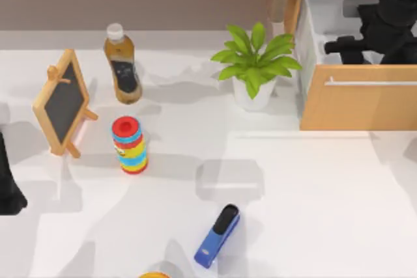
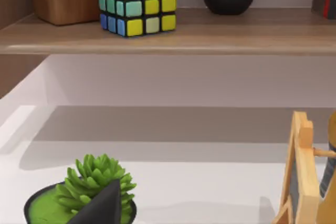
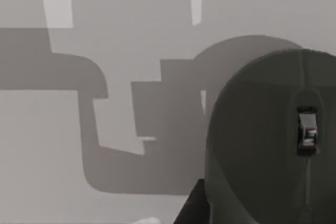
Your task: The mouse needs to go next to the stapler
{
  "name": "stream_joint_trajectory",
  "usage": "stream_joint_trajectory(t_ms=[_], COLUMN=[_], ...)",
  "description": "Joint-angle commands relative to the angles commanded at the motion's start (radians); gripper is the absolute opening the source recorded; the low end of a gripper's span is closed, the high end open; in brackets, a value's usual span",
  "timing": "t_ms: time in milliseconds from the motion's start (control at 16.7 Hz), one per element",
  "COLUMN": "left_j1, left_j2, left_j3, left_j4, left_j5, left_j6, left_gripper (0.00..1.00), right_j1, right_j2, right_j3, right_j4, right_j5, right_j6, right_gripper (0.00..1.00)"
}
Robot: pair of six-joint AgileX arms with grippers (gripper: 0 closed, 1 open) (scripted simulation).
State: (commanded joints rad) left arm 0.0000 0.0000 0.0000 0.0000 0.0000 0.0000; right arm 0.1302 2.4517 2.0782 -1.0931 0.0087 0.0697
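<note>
The blue stapler [image 1: 217,235] with a black end lies slanted near the table's front edge, a little left of the middle. The dark grey mouse [image 3: 268,145] looms large and close in the right wrist view, resting on a pale grey floor. My right gripper [image 1: 340,46] reaches down into the open drawer [image 1: 313,37] at the back right, far from the stapler; the mouse is hidden under the arm in the top view. My left arm [image 1: 8,187] is parked at the table's left edge.
A wooden drawer front [image 1: 358,105] juts onto the table at the right. A potted plant [image 1: 255,63], a bottle [image 1: 122,63], a small chalkboard easel [image 1: 63,102] and a striped toy stack [image 1: 129,144] stand across the back and left.
</note>
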Motion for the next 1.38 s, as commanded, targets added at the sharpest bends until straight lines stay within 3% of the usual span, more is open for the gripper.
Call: stream_joint_trajectory(t_ms=[720, 1380], left_j1=[0.0, 0.0], left_j2=[0.0, 0.0], left_j3=[0.0, 0.0], left_j4=[0.0, 0.0], left_j5=[0.0, 0.0], left_j6=[0.0, 0.0], left_gripper=[1.0, 1.0], right_j1=[0.049, 0.324], right_j2=[-0.312, -0.656], right_j3=[-0.119, -0.458], right_j4=[0.025, 0.164], right_j5=[0.049, 0.062], right_j6=[0.119, 0.425], right_gripper=[0.0, 0.0])
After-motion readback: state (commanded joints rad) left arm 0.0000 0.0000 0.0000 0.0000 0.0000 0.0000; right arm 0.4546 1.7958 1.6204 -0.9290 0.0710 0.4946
